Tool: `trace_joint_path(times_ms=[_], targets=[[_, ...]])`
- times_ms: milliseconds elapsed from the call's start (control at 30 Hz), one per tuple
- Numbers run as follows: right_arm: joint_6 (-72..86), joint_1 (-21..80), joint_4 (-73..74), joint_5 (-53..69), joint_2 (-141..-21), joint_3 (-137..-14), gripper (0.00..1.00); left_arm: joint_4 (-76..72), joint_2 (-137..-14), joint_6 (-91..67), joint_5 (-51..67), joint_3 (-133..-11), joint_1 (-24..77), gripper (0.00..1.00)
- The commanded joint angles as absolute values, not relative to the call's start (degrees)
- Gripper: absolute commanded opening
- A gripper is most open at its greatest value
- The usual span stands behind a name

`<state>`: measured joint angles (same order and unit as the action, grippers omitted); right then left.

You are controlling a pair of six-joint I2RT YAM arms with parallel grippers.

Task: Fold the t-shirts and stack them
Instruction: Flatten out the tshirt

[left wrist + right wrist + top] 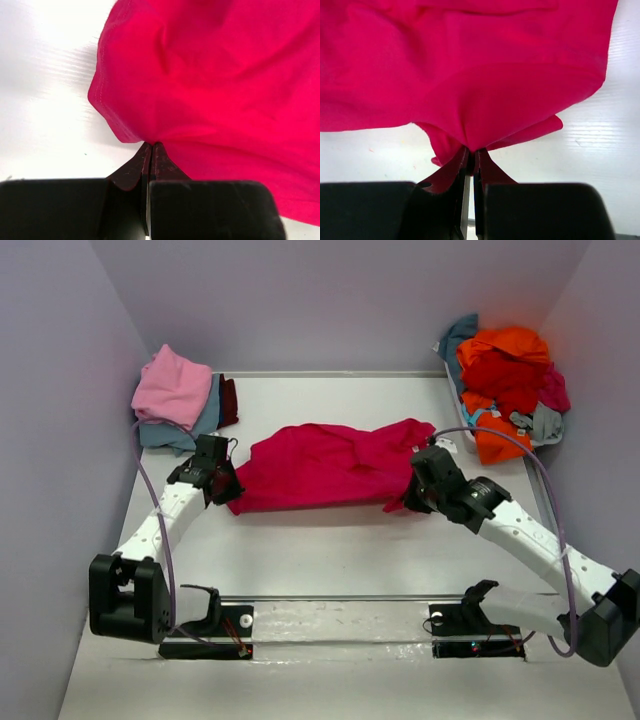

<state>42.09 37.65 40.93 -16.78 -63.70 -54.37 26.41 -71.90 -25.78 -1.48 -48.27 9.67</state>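
A magenta-red t-shirt (330,465) lies rumpled across the middle of the white table. My left gripper (232,492) is shut on its left near corner; in the left wrist view the cloth (215,85) bunches right at the closed tips of that gripper (151,145). My right gripper (410,502) is shut on the shirt's right near edge, and in the right wrist view the fabric (470,75) is pinched between the tips of the gripper (472,151). Folded t-shirts, pink (172,385) on top of dusty blue and maroon, are stacked at the back left.
A bin (452,390) at the back right holds a heap of unfolded tees, orange and red (505,375) among them, with teal and grey showing. Purple walls enclose the table on three sides. A clear strip (340,625) runs between the arm bases at the near edge.
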Motion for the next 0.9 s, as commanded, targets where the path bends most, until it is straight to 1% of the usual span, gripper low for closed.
trace_joint_path(times_ms=[0, 200, 333, 433, 600, 667, 867], targets=[[43.7, 38.2, 48.3, -21.3, -59.2, -57.8, 0.07, 28.0, -67.8, -25.7, -2.1, -49.7, 10.0, 0.06], [43.8, 38.2, 50.4, -22.4, -53.6, -58.8, 0.07, 29.3, -61.8, -25.6, -4.2, -51.3, 10.0, 0.06], [42.8, 38.2, 50.3, -24.9, -50.6, -59.0, 0.07, 28.0, -56.3, -24.7, -8.1, -53.8, 10.6, 0.06], [40.8, 38.2, 49.5, -26.1, -49.4, -60.1, 0.07, 27.6, -55.5, -23.0, -10.8, -56.3, 10.6, 0.06], [35.5, 38.2, 48.4, -29.1, -51.6, -68.3, 0.07, 24.8, -55.8, -21.9, -12.1, -62.1, 10.6, 0.06], [33.1, 38.2, 45.9, -30.2, -51.6, -71.1, 0.07, 23.5, -55.6, -21.8, -13.4, -63.7, 11.2, 0.06], [26.6, 38.2, 42.6, -34.1, -51.9, -76.6, 0.07, 20.3, -53.6, -19.8, -16.8, -67.1, 11.2, 0.06]])
